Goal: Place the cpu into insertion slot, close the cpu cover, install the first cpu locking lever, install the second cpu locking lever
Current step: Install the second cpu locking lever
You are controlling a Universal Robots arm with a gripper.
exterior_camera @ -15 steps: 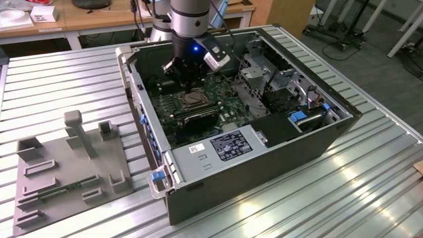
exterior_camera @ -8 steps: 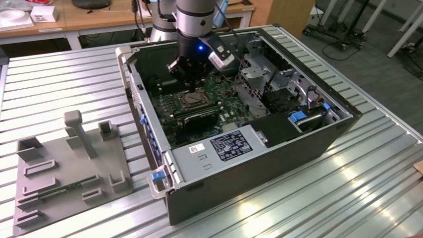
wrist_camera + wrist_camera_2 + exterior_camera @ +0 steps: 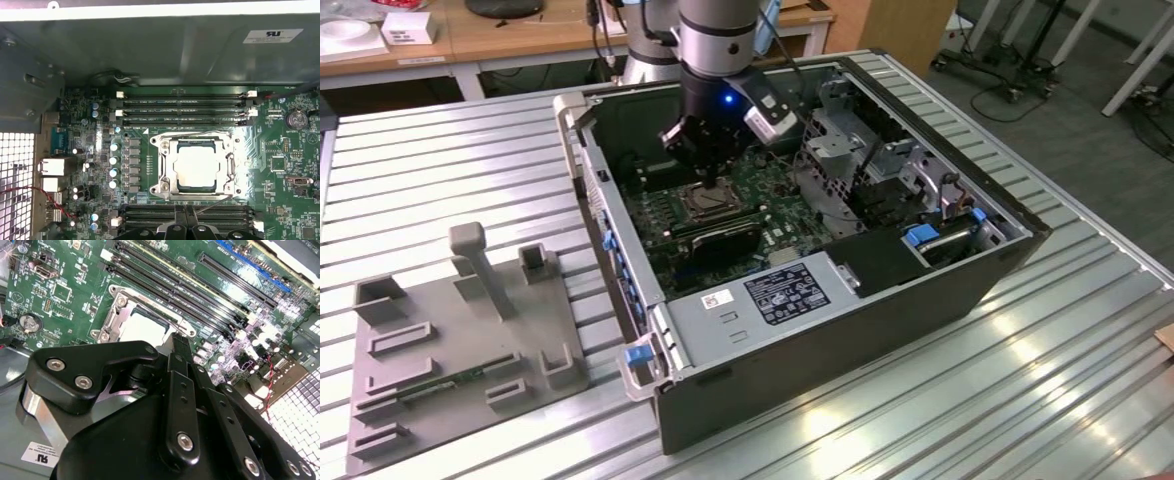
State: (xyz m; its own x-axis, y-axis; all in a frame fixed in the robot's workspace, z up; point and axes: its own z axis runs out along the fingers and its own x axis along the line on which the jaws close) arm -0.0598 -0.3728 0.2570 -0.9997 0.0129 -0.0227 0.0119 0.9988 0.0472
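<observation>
First wrist view is showing you the cpu (image 3: 196, 167) sitting in the insertion slot (image 3: 196, 192) with the cpu cover (image 3: 166, 167) framing it; your gripper (image 3: 185, 214) is hovering just beside it, fingers pressed together, grasping nothing.

Bright overhead light is reflected as glare off the ribbed silver metal table (image 3: 1014, 370). The pale square chip face (image 3: 196, 167) is washed out; close black gripper parts are blurred.
</observation>
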